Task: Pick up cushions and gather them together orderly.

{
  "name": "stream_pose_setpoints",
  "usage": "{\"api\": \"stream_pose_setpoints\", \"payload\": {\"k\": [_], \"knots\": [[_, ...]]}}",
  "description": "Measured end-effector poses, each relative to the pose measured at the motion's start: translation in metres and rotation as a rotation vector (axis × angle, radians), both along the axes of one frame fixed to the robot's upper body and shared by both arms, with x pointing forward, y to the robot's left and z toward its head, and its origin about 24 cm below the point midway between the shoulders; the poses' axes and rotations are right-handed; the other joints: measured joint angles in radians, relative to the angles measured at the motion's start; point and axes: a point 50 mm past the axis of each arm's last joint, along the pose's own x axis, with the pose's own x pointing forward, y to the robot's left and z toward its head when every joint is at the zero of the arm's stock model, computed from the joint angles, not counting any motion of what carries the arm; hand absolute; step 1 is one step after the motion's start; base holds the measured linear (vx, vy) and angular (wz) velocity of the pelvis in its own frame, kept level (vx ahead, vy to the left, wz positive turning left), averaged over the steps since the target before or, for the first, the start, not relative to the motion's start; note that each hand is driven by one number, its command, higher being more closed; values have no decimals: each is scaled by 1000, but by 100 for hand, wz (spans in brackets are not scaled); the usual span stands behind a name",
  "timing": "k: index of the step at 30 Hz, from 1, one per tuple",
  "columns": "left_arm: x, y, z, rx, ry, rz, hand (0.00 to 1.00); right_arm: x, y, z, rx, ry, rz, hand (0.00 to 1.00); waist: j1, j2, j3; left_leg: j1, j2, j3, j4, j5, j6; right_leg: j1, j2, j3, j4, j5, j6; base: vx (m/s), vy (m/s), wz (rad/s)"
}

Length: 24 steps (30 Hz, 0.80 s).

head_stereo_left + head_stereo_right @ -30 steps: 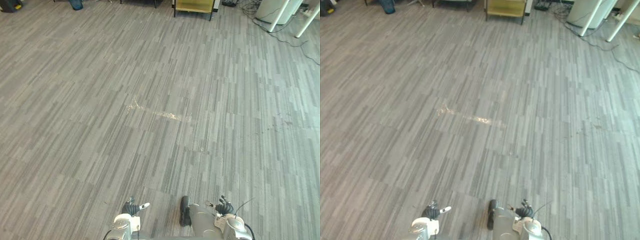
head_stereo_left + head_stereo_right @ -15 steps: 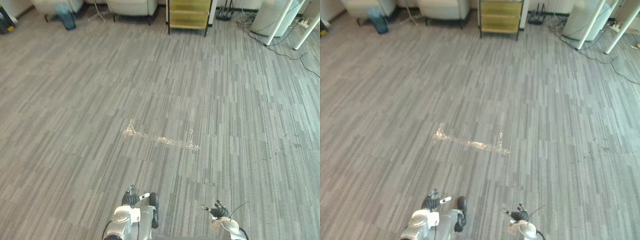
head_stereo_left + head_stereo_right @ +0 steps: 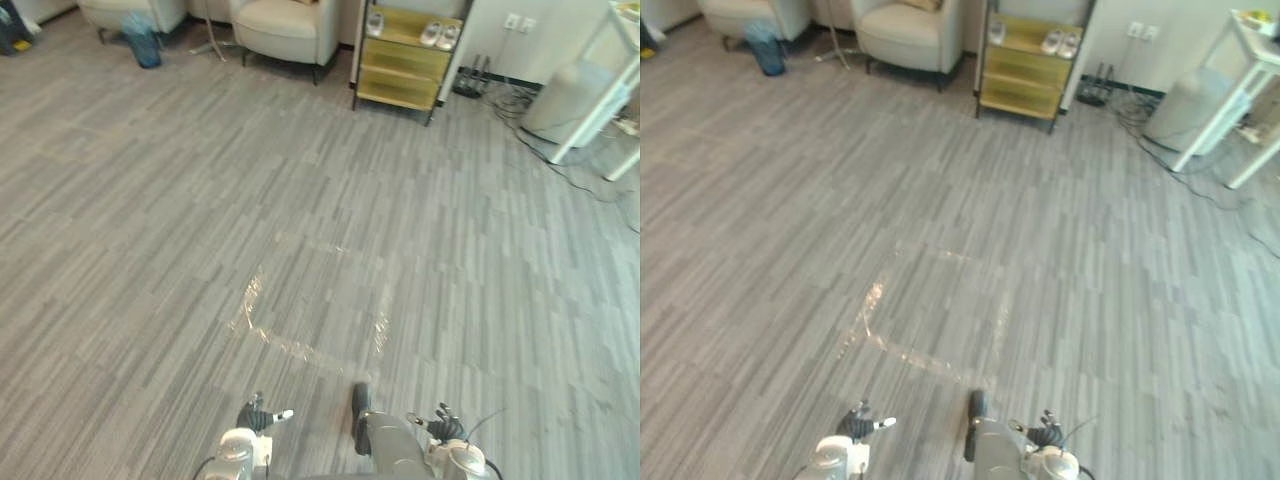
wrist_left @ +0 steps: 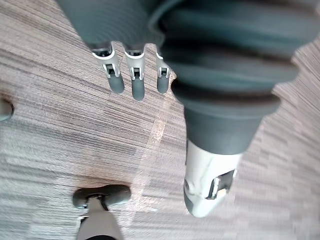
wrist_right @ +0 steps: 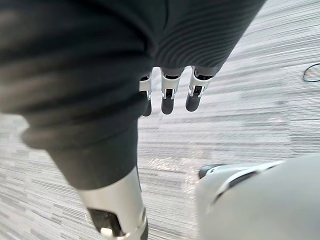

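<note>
**Two robot hands open and low; cushion far ahead on an armchair**

1. Robot hands. The left robot hand hangs low at the near edge of the head views. In its wrist view its fingers are straight and point down at the carpet with nothing between them. The right robot hand hangs level with it on the other side, and its fingers are likewise straight and relaxed over the floor.

2. Task item. A tan piece lies at the back of the seat of the cream armchair, far from both robot hands and cut by the edge of the view. It is probably a cushion, but it is too small to confirm.

3. Surroundings.
   - A second cream armchair stands to the left of the first, with a blue bag on the floor in front of it.
   - A yellow cabinet stands just right of the first armchair, with a pair of pale shoes on top.
   - A grey bin, loose cables and a white counter stand further right.

4. Path. Grey striped carpet runs from the robot hands to the armchairs. Shiny tape marks lie on it just ahead of the hands.
</note>
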Motion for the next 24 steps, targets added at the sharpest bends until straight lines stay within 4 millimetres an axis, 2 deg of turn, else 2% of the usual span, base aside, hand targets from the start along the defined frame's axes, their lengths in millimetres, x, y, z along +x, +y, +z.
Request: {"api": "stream_pose_setpoints", "payload": {"k": [1,2,3,4,5,6,7,8,9,10,11,12,13,14,15,16,17,19,20,21,23,24], "knots": [[0,0,0,-6,-1,15,0,-1,2,0,4,1,3,0,2,2,2,-36,11,3,82,44,-3,26,6,-1,-14,-9,-7,530,-233,20],[3,1,2,-11,-24,44,0,-1,7,-1,9,4,17,0,9,-1,12,-139,58,41,308,88,-11,114,32,-1,-64,-36,-29,621,-201,5],[7,3,6,-8,-53,44,0,1,10,-1,13,-4,28,0,21,-7,19,-208,87,91,425,45,0,192,41,-2,-103,-56,-41,400,-106,1],[9,3,7,-6,-61,43,0,1,11,-1,16,-4,28,0,27,-14,22,-229,89,106,438,33,-1,216,41,-4,-116,-60,-43,561,-156,-10],[13,4,9,-5,-82,44,0,0,15,-2,28,-4,23,0,41,-23,25,-290,93,158,422,-11,19,288,40,-3,-163,-60,-32,340,-94,-9],[14,3,11,-5,-92,41,0,1,17,-2,32,-7,22,0,47,-25,27,-323,89,183,379,-32,33,321,39,-1,-188,-64,-28,499,-100,-10],[17,2,12,-6,-103,32,0,2,17,-1,35,-10,19,0,55,-25,26,-357,66,203,270,-50,42,356,34,5,-214,-72,-20,429,8,-9],[19,0,13,-4,-118,15,0,4,16,0,33,-16,17,0,62,-29,28,-377,-4,194,40,-44,42,390,7,10,-229,-90,-3,544,73,-13],[20,-1,14,-3,-126,5,0,6,15,0,26,-19,17,0,64,-32,28,-373,-75,161,-225,21,28,410,-17,20,-239,-111,15,475,109,-14],[20,-1,14,-3,-125,4,0,7,14,0,25,-18,17,0,65,-30,26,-367,-91,147,-301,52,25,413,-18,25,-245,-117,23,566,197,-36],[19,-1,14,1,-122,1,0,4,14,-2,24,2,22,0,78,-24,23,-367,-111,114,-409,180,22,438,-20,51,-256,-143,46,376,150,-41],[19,0,14,2,-123,1,0,4,14,-2,24,4,24,0,84,-28,21,-361,-114,115,-408,213,34,446,-24,61,-258,-150,56,505,184,-55],[21,7,15,24,-127,-3,0,5,24,-3,49,3,32,0,90,-62,10,-357,-148,128,-387,216,74,461,-57,88,-254,-172,82,447,102,-32],[23,12,15,36,-124,-8,0,5,30,-4,59,3,40,0,88,-89,9,-371,-159,151,-322,172,100,449,-84,106,-209,-175,86,557,137,-23],[24,12,15,37,-125,-9,0,5,30,-4,58,4,42,0,89,-92,10,-371,-160,155,-305,152,104,444,-87,115,-187,-175,86,535,142,-14],[24,15,15,41,-124,-8,0,4,29,-4,58,7,40,0,92,-94,8,-357,-159,172,-262,98,116,412,-93,144,-76,-178,92,496,181,-23],[23,16,15,41,-121,-2,0,4,29,-4,58,5,38,0,94,-95,8,-329,-160,183,-257,70,125,381,-99,167,34,-177,100,579,213,-32],[17,20,11,43,-85,-21,0,4,31,-4,65,4,38,0,96,-95,8,-218,-168,208,-280,15,143,286,-122,192,337,-155,163,559,170,-38],[13,22,9,49,-63,-29,0,2,32,-5,72,10,45,0,94,-95,9,-165,-171,214,-297,-6,148,257,-135,171,435,-173,158,523,107,-40],[10,25,7,53,-46,-23,0,0,34,-7,76,23,58,0,93,-95,9,-94,-171,220,-332,-27,150,213,-142,126,512,-206,126,338,61,-25],[5,28,5,59,-29,-20,0,3,34,-6,67,18,88,0,86,-93,8,-24,-167,219,-382,-33,152,148,-139,56,507,-247,90,377,9,-2],[5,28,5,65,-22,-37,0,5,33,-5,62,10,91,0,77,-91,10,8,-157,216,-404,-33,152,100,-127,4,443,-262,70,441,-23,14]]}}
